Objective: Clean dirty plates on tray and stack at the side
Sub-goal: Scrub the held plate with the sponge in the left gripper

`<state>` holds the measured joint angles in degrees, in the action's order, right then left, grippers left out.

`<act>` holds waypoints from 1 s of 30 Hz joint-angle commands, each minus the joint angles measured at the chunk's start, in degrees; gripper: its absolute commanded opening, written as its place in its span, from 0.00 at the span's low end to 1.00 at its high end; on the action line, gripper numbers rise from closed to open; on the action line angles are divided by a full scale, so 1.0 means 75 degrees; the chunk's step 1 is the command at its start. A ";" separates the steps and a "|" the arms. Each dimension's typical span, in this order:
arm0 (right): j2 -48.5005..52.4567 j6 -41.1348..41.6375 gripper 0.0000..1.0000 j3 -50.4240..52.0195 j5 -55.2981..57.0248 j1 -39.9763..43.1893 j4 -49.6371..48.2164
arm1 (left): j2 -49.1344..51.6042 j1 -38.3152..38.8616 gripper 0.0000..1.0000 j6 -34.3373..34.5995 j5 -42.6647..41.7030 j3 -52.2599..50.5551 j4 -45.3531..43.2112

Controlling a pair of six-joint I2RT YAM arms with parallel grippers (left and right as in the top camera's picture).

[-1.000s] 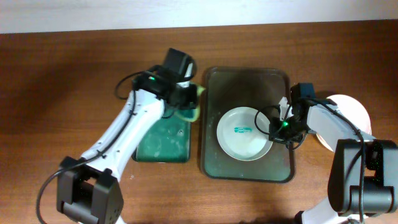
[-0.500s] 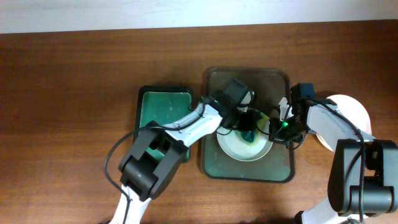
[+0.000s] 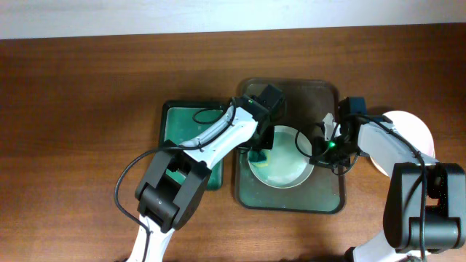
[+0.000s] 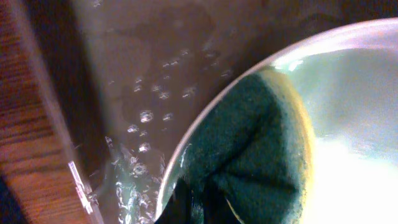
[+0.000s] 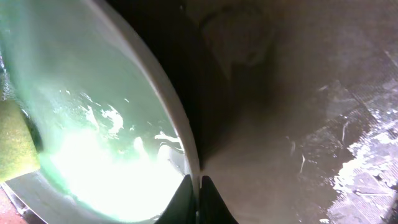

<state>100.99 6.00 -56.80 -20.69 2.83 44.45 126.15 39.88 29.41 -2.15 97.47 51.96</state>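
Observation:
A white plate lies in the dark olive-grey tray. Its inside looks wet and pale green. My left gripper is shut on a green and yellow sponge that rests on the plate's left rim. My right gripper is shut on the plate's right rim, and the sponge shows at the far left of the right wrist view. Another white plate lies on the table at the right, partly under my right arm.
A smaller bright green tray lies left of the dark tray, partly under my left arm. The dark tray's floor is wet with droplets. Brown wooden table lies all around, with a white wall strip at the back.
My left arm swung from the green tray to the plate with the sponge, wiped the middle, then moved to the plate's left rim. The teal smear no longer shows. The right gripper has not moved.

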 commanded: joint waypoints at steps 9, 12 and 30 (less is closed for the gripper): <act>-0.0038 -0.0020 0.04 -0.0064 0.0411 0.0076 0.0047 | 0.0766 0.0513 0.00 -0.0965 -0.4747 0.0067 -0.2355; -0.0038 -0.0020 0.04 -0.0064 0.0411 0.0076 0.0050 | 0.0784 0.0551 0.00 -0.0965 -0.4750 0.0044 -0.2209; -0.0038 -0.0020 0.04 -0.0064 0.0411 0.0076 0.0111 | 0.0484 -0.0446 0.00 -0.0833 0.0388 0.1026 0.1332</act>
<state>100.99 6.00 -56.80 -18.52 3.53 45.23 130.82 38.57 20.14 -20.27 102.91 60.58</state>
